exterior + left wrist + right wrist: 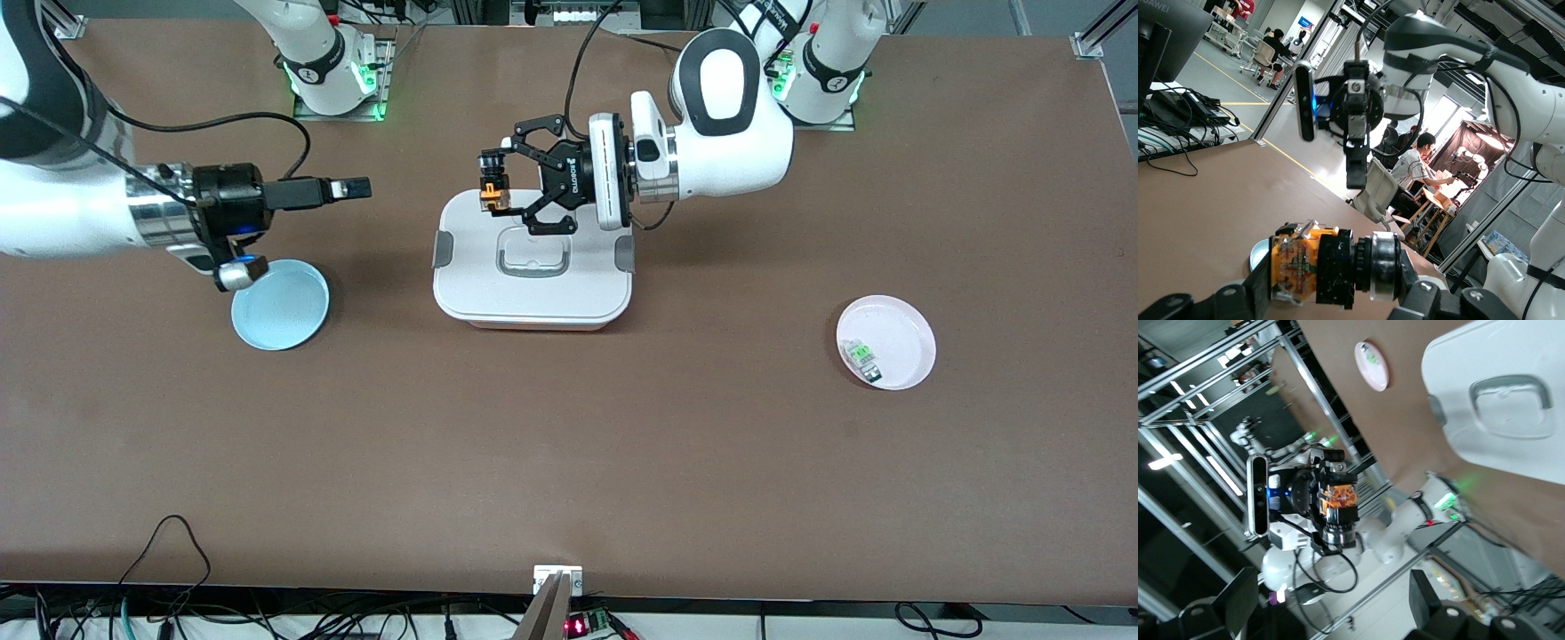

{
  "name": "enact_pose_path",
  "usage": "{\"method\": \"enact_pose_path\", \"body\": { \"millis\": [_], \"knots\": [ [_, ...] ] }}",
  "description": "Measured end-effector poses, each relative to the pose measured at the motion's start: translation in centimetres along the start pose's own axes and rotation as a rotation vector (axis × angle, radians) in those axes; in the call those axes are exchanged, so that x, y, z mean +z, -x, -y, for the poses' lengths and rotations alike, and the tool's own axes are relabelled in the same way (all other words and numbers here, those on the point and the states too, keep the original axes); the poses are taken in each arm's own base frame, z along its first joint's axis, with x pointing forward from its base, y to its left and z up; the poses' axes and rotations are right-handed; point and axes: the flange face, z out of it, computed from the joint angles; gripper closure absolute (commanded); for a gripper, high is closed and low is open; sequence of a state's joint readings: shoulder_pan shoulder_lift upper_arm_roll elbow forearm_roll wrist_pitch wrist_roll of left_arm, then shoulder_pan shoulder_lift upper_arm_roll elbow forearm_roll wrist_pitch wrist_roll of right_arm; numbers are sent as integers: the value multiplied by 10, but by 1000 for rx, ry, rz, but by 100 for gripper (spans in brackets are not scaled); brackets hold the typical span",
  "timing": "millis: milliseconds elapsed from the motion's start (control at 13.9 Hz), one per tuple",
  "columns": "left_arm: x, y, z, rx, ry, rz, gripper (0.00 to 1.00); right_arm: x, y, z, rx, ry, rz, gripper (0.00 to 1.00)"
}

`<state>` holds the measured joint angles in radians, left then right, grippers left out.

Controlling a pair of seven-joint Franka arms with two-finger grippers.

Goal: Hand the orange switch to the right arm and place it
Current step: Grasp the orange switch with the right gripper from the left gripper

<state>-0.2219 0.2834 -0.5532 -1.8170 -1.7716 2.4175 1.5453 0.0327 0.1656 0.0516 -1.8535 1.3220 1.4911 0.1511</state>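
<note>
The orange switch point(492, 193), with an orange body and a black knob end, is held in the air over the white lidded box point(533, 298). My left gripper point(492, 185) is shut on it, one finger at each end point(1311, 267). My right gripper point(356, 188) hangs open over the table above the blue plate point(280, 305), toward the right arm's end. It points at the switch, apart from it. In the right wrist view its two fingers point(1238, 600) stand wide apart with nothing between them, and the switch point(1340, 500) shows farther off. The left wrist view shows the right gripper point(1355, 177) facing the switch.
A pink plate point(898, 324) lies toward the left arm's end of the table, with a small green-and-clear component point(862, 356) on it. The white box has grey clips and a recessed handle point(532, 253) in its lid. Cables run along the table's near edge.
</note>
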Motion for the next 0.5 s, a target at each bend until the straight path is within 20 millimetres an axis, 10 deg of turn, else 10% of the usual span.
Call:
{"method": "enact_pose_path", "body": {
  "millis": [502],
  "knots": [
    [1,-3,-2,6,-2,-4,100,74,-24,-33,74,-141,55,0]
  ]
}}
